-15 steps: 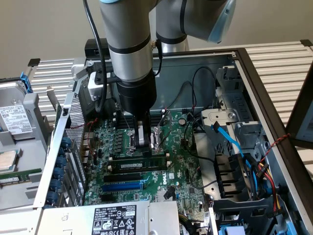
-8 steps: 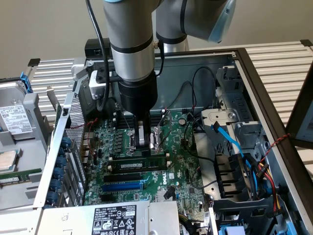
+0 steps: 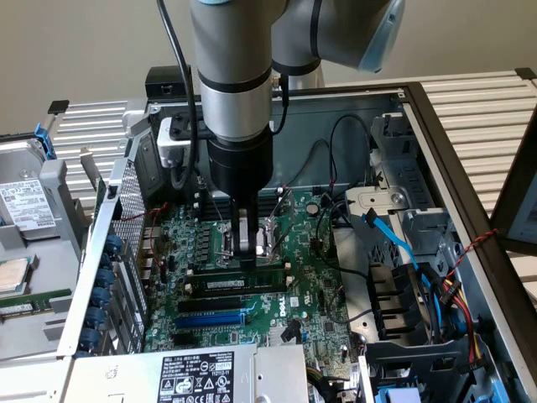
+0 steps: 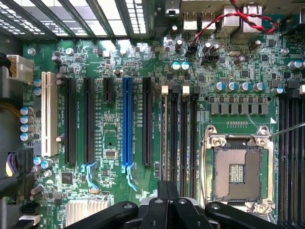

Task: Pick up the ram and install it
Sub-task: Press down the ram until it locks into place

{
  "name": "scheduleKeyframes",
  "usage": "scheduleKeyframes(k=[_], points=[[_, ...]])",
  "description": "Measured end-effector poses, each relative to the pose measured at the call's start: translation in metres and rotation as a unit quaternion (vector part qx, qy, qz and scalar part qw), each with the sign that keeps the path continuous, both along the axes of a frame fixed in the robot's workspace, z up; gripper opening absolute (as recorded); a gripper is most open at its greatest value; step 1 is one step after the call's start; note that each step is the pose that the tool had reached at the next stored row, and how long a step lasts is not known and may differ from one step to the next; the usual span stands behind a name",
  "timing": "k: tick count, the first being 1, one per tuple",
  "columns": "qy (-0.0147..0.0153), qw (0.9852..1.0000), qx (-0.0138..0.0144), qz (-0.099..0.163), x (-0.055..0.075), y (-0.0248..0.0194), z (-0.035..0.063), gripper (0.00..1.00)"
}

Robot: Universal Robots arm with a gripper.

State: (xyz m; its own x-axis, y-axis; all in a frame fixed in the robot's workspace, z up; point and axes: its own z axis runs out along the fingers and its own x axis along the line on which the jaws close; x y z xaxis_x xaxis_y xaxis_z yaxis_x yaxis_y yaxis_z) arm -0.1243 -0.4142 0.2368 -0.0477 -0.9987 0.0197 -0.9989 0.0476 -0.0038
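Down over the motherboard (image 3: 252, 311), the gripper (image 3: 244, 245) has its fingers pressed together just above the ram (image 3: 237, 282) lying in its slot, so any off-centre push could seat one end only.

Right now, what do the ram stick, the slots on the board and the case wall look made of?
Ram: green circuit board, matte, with a white paper-like label. Slots: black moulded plastic, slightly glossy; one is blue. Case wall: probably bare sheet metal, dull grey, with stamped edges.
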Motion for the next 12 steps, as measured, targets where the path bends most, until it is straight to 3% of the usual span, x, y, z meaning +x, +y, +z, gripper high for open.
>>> scheduleKeyframes(k=[12], points=[[0.0000, 1.0000, 0.0000, 0.000, 0.0008, -0.0003, -0.0042, 0.10]])
